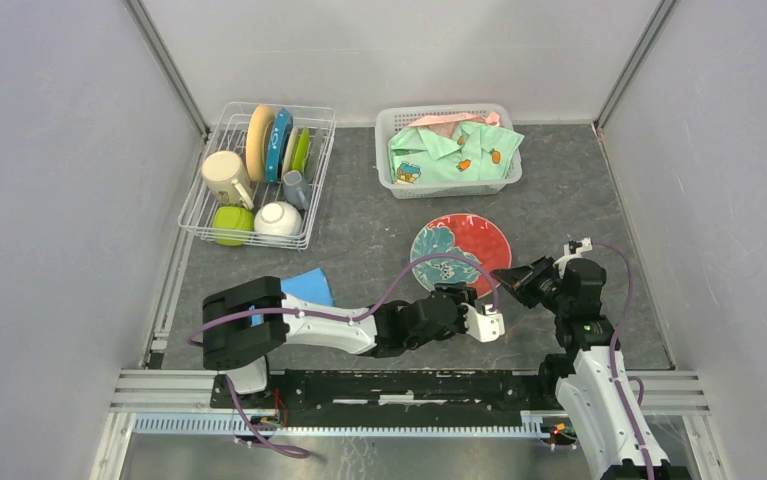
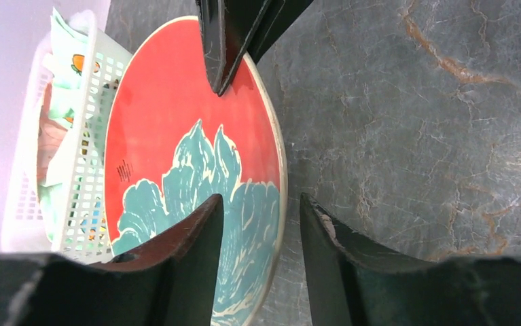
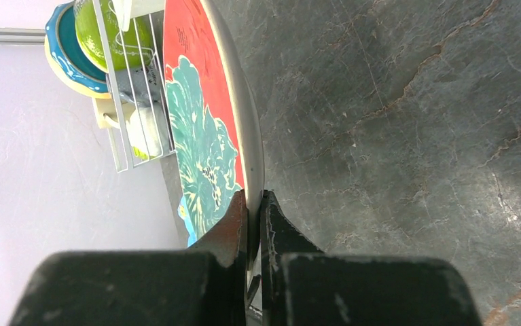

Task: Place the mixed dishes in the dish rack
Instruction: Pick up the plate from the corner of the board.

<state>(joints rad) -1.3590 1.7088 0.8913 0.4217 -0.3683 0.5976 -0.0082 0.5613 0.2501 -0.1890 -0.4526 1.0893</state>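
Red plate (image 1: 460,251) — rim pinched in right hand (image 3: 254,198), left hand (image 2: 261,202) spread at edge.

The red plate (image 1: 464,240) looks glossy, the marbled table (image 1: 559,180) too.

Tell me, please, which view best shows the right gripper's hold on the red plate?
Right wrist: the right gripper pinches the red plate by its rim, close up. Top external shows it small; left wrist shows only its fingertips.
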